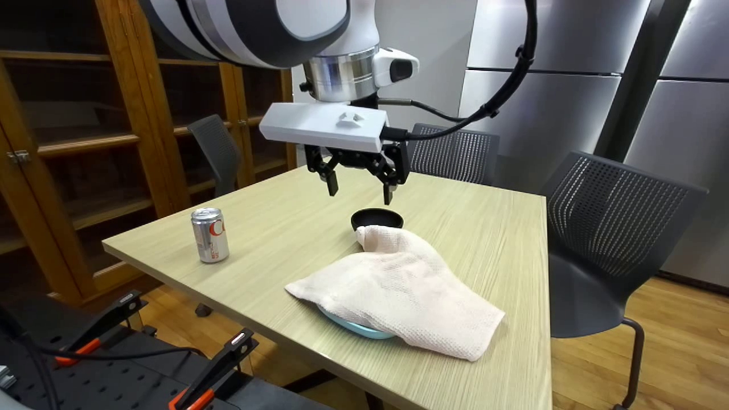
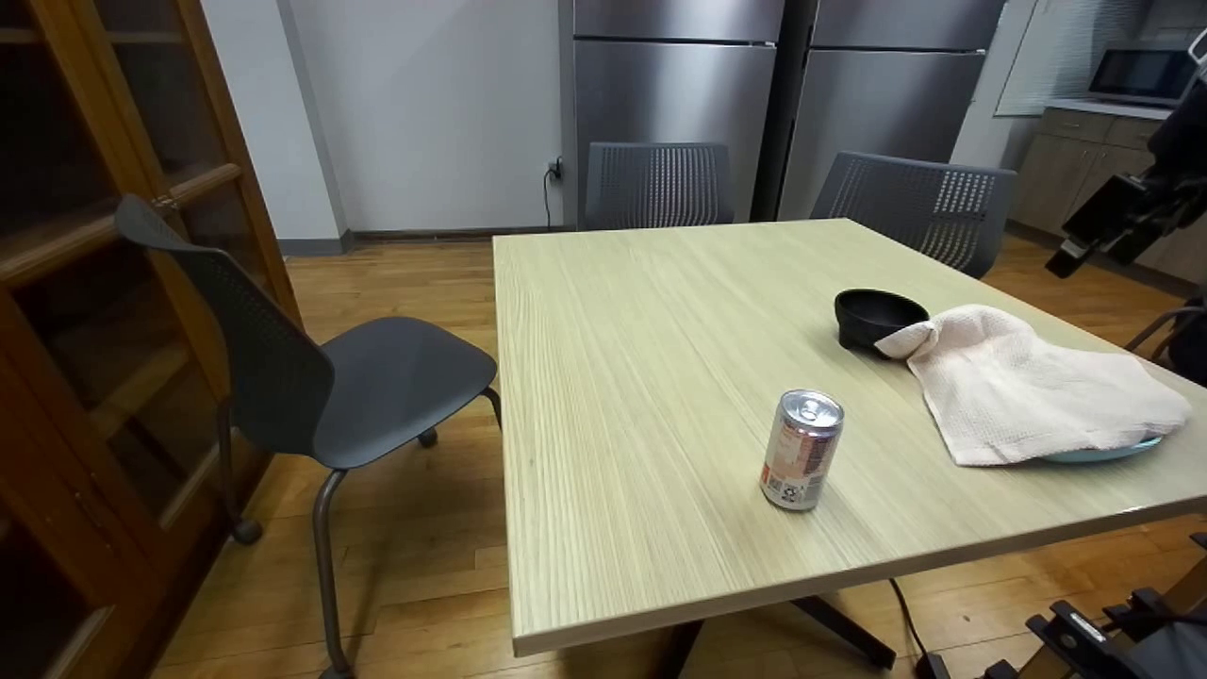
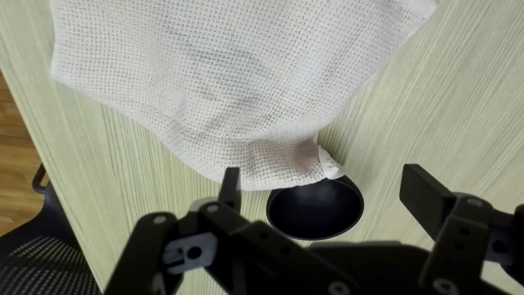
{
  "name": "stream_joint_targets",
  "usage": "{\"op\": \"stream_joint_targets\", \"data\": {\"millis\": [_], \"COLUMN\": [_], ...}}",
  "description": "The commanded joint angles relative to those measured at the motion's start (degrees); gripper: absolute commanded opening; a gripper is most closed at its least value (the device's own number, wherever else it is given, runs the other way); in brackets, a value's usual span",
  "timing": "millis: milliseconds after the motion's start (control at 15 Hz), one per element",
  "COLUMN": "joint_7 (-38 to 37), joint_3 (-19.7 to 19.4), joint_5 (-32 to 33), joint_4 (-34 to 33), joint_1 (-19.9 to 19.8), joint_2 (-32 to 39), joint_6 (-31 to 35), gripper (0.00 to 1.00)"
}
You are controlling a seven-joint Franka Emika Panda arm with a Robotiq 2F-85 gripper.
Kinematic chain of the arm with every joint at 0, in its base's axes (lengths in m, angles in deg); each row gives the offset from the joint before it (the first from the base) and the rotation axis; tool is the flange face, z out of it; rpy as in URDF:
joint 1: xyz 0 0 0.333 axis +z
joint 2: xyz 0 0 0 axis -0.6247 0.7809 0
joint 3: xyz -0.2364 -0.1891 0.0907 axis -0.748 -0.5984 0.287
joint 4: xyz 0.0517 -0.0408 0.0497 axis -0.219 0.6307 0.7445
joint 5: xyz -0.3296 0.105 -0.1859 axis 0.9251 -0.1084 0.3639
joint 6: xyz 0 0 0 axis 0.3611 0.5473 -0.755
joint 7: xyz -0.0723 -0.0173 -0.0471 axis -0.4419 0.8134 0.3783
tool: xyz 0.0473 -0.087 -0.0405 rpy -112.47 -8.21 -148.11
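In an exterior view, a small silver can (image 1: pixel 210 235) stands up on the left of the table (image 1: pixel 285 228). It has a big red letter that looks like a C, but the rest of the word curves out of sight. The smaller print is too tiny to read for sure. In the middle, the gripper (image 1: pixel 360 195) hangs in the air with its jaws spread wide, holding nothing. Nearest to it, a bit to the right, a black bowl (image 1: pixel 377 218) sits on the table. It looks hard and smooth, so it might slip; its rim seems the best place to pinch. On the right and near, a pale cloth (image 1: pixel 404 287) lies over a blue plate (image 1: pixel 364 330). It looks soft, light and floppy. Its puffed-up fold beside the bowl looks easiest to grab.
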Motion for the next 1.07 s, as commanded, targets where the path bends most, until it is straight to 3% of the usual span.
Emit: {"op": "stream_joint_targets", "data": {"millis": [0,267,333,1000], "joint_7": [4.72,5.58,3.18,3.16], "joint_3": [-3.63,-5.76,-4.41,-4.58], "joint_5": [-2.71,-3.4,-1.71,-1.72], "joint_4": [-0.02,-0.28,0.01,0.02], "joint_1": [3.01,5.23,3.59,3.79], "joint_2": [-3.05,-2.67,-1.04,-0.98], "joint_6": [-3.5,-3.67,-1.87,-1.82], "gripper": [1.0,1.0,1.0,1.0]}}
